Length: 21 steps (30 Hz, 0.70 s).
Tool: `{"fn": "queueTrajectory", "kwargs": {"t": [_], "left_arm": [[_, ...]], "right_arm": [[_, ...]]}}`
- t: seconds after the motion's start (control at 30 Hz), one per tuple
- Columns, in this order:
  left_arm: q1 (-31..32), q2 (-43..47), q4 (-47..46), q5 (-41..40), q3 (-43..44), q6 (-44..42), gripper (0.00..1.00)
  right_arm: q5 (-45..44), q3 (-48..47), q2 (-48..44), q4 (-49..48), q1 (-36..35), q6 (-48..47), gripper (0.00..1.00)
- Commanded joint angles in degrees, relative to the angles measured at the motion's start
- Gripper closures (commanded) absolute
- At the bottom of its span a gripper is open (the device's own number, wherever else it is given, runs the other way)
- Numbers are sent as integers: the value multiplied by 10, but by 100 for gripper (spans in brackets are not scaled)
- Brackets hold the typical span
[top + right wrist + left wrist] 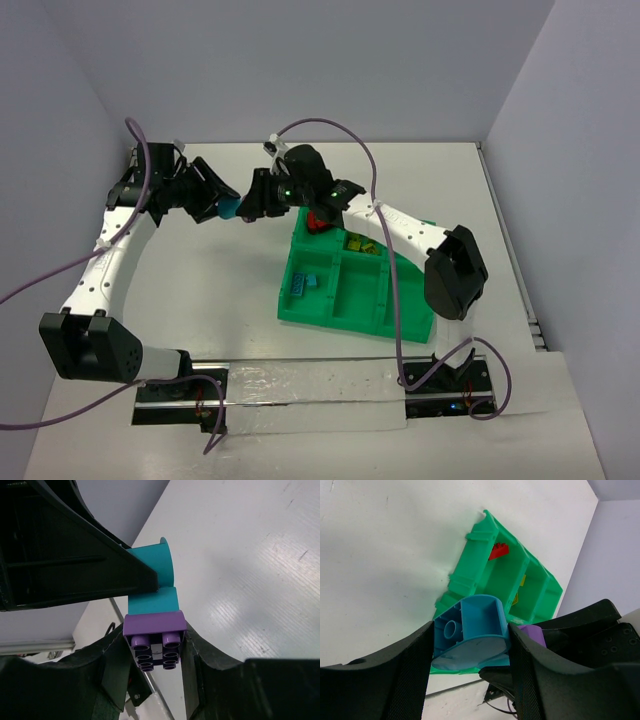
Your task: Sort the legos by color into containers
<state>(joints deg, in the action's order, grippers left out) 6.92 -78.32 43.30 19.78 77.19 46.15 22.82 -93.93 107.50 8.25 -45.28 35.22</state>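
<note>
- The left gripper (222,204) is clenched on a cyan brick (230,208), left of the centre of the top view, over bare table just upper left of the tray
- The right gripper (250,198) meets it from the right and grasps a purple brick (155,630); in the right wrist view this brick touches the cyan one end to end, studs toward the camera
- The green tray (340,322) sits right of centre, set askew
- A red lego (320,222) lies in its far left compartment, yellow-green legos (360,243) in the far middle one, and a blue lego (305,283) in the near left one
- The right arm (410,225) crosses over the tray's far right corner and hides that compartment
- Purple cables (350,140) loop above both arms
- The table (200,300) is white and matte, with a shiny strip (300,385) along the lower edge of the frame
- Pale grey walls (300,60) close it in on three sides
</note>
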Motion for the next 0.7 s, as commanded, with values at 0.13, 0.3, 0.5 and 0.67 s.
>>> {"fn": "queueTrajectory", "kwargs": {"t": [0.13, 0.3, 0.5, 0.67], "left_arm": [[4, 7, 6, 9, 57, -6, 100], [3, 1, 1, 11, 56, -4, 100], [3, -2, -9, 20, 47, -3, 100], [19, 16, 5, -10, 25, -19, 100]], "right_arm": [[33, 86, -63, -80, 6, 27, 100], [27, 139, -99, -80, 15, 23, 100], [6, 161, -133, -59, 19, 8, 100], [-77, 194, -214, 37, 44, -61, 100]]}}
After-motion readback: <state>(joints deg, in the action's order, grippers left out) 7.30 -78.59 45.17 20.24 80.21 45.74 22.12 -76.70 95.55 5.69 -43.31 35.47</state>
